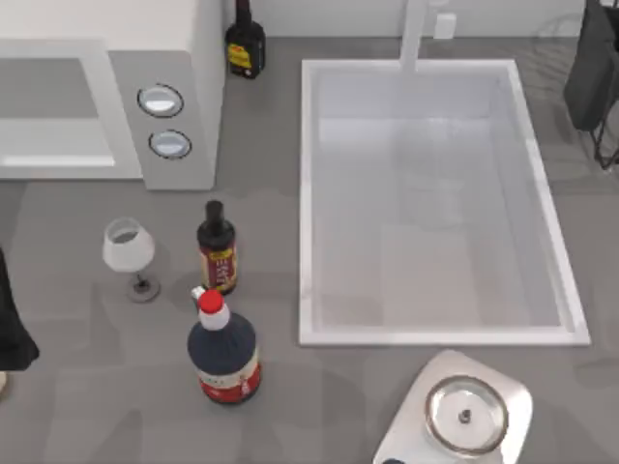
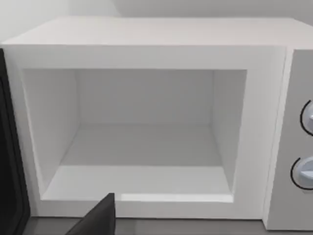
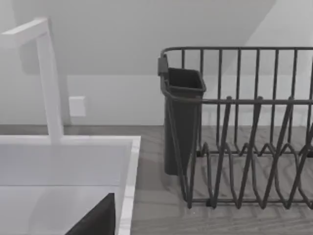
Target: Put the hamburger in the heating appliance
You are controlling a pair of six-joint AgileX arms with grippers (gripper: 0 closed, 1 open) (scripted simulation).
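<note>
The hamburger is out of view. The heating appliance (image 1: 164,58) is a large white microwave at the table's far left, with two round silver knobs (image 1: 161,101) on its light grey panel. The left wrist view looks straight into its open white cavity (image 2: 142,147), which holds nothing, with the dark door (image 2: 10,171) swung aside. My left gripper (image 1: 12,333) sits at the table's left edge, in front of the microwave, and a dark part of it (image 2: 95,220) pokes into the wrist view. My right gripper (image 1: 592,68) is parked at the far right, beyond the sink.
A wine glass (image 1: 129,249), a small dark sauce bottle (image 1: 217,248) and a big red-capped bottle (image 1: 222,348) stand in front of the microwave. Another black bottle (image 1: 246,43) stands behind. A white sink (image 1: 308,193) with faucet (image 1: 416,34), a scale (image 1: 513,401) and a dish rack (image 3: 244,127) lie to the right.
</note>
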